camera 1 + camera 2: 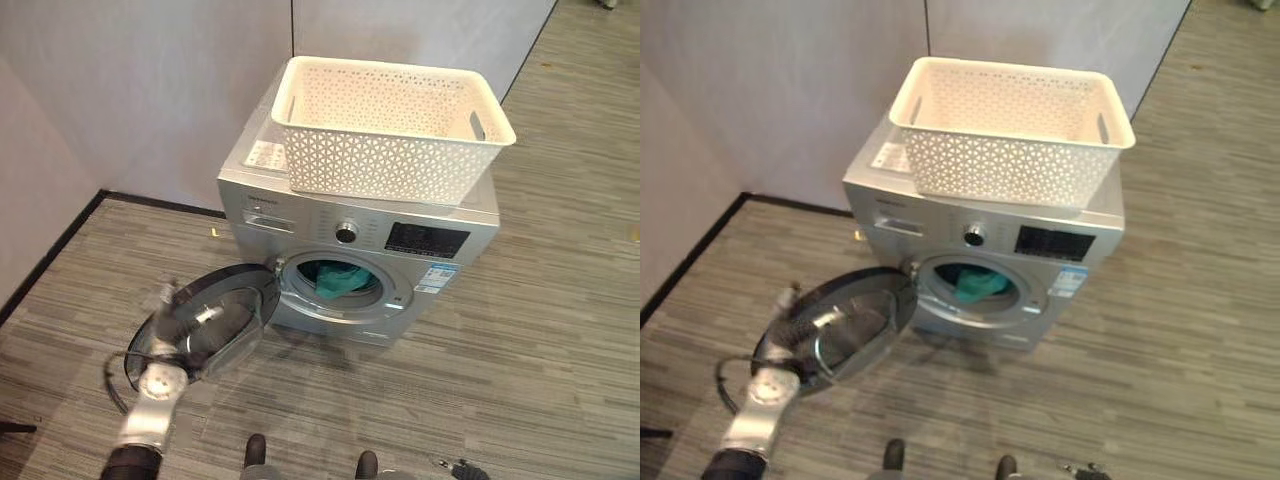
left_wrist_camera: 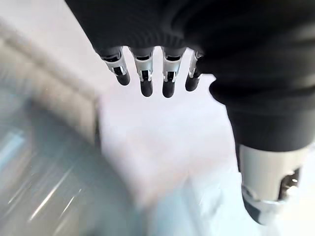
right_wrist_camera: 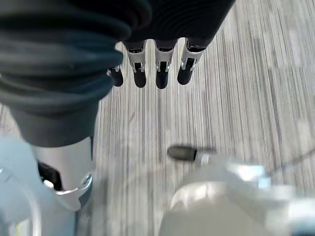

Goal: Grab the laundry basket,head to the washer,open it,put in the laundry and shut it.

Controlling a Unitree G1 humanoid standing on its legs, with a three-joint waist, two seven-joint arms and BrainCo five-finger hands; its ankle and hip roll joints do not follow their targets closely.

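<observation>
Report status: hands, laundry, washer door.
Left hand open, by the open washer door. Right hand open, over the floor. Teal laundry in the drum; basket on top of the washer. Door not yet shut.

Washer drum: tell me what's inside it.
Through the open door, a teal cloth lies in the washer drum. The drum's deeper part is dark and hidden by the rim, so more laundry cannot be ruled out. The basket on top looks empty.
</observation>
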